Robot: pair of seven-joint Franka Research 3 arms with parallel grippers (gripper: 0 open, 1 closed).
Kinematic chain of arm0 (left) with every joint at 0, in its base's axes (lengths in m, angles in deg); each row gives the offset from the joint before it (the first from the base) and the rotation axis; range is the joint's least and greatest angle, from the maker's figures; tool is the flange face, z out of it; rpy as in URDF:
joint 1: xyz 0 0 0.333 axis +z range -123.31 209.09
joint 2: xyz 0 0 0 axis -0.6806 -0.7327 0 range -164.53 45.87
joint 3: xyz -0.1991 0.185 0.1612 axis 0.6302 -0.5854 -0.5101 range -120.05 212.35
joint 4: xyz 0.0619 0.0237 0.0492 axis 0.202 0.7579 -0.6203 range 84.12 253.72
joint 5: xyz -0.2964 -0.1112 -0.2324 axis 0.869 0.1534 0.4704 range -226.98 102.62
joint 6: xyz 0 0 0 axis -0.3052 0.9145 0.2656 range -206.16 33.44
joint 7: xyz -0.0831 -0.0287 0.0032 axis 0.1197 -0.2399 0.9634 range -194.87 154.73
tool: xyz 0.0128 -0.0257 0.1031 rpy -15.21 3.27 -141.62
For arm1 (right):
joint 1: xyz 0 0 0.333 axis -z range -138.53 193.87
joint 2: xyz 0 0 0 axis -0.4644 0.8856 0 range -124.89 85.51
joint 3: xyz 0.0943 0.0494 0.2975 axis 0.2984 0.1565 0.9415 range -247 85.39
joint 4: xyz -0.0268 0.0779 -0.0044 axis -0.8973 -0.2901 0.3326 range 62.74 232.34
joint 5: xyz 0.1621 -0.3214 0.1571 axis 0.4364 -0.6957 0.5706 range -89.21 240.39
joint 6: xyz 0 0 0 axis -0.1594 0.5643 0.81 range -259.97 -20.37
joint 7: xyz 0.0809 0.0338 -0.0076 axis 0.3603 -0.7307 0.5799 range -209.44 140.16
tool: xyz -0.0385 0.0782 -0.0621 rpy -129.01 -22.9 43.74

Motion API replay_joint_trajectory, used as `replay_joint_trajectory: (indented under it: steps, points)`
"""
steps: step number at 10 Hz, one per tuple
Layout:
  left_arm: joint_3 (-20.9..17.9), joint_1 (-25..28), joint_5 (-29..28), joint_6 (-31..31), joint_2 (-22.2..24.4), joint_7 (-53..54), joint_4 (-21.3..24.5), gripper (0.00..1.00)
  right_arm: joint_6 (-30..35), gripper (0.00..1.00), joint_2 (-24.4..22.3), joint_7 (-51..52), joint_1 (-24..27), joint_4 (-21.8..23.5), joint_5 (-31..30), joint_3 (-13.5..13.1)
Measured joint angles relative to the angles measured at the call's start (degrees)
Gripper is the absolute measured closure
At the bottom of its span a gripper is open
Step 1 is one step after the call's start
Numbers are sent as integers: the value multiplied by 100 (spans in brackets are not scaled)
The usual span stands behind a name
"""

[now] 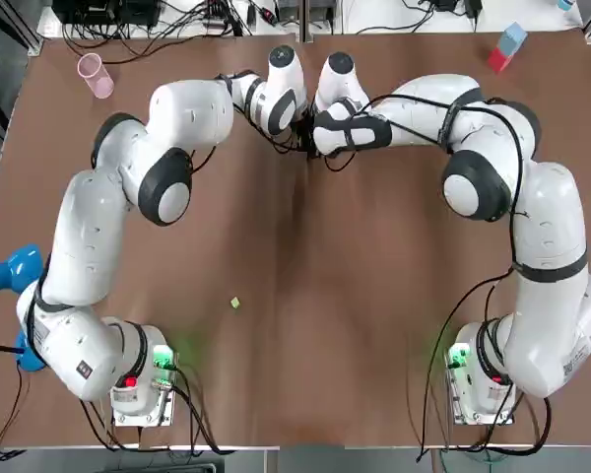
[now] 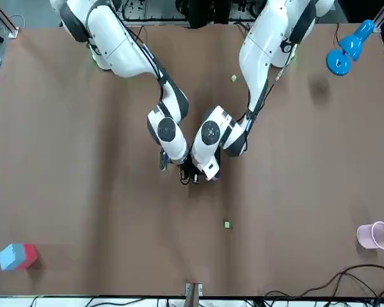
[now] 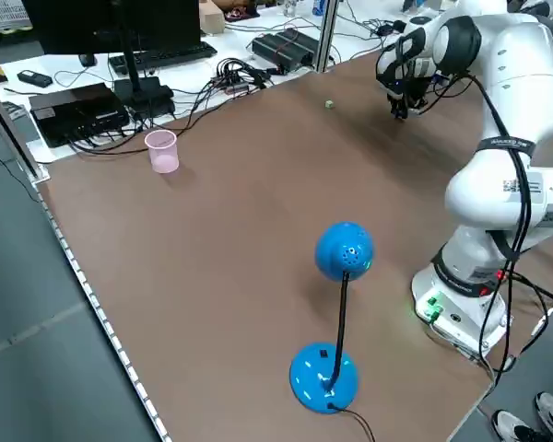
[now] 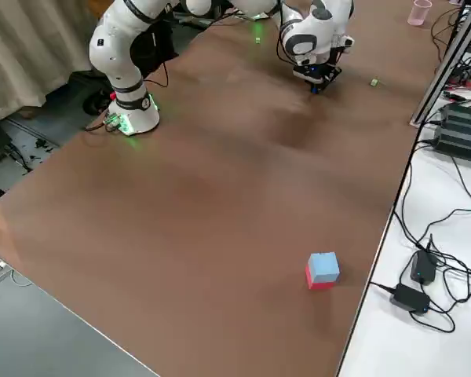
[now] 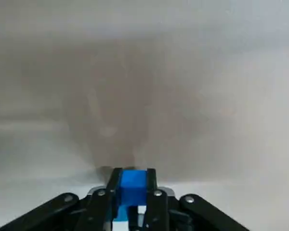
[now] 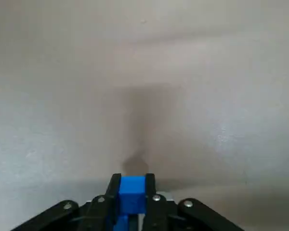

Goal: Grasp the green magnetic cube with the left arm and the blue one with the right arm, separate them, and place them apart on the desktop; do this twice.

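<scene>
While at the far middle of the table (image 1: 374,296), found the left gripper (image 5: 132,174) clenched on a blue-looking cube (image 5: 132,186), no green showing, and the right gripper (image 6: 132,179) clenched on the blue cube (image 6: 133,193). Judged best to hold firm, pull straight apart without twisting, and set down beyond the magnets' reach.

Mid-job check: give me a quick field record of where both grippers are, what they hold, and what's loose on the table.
left gripper: far centre of table, fingers closed on a blue block
right gripper: close beside the left, fingers closed on a second blue block
green in grip: none visible
loose green cubes: one on far side, one on robot's side, well apart
other items: pink cup far-left corner; blue-red block far-right corner; blue lamp left edge
</scene>
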Motion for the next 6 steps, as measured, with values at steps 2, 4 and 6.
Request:
replay_joint_trajectory:
  steps: [2, 4, 6]
  points:
    - [7, -2, 0, 0, 0, 0, -6, 76, 13, 76, -2, 114, 54, -23, -7, -1]
    - [-1, 6, 0, 0, 1, 0, -9, 76, 46, 76, -44, 482, 126, 77, -13, -2]
    - [-29, 14, 0, 0, 2, 0, -14, 76, 62, 76, -263, 1117, 279, 417, -20, -6]
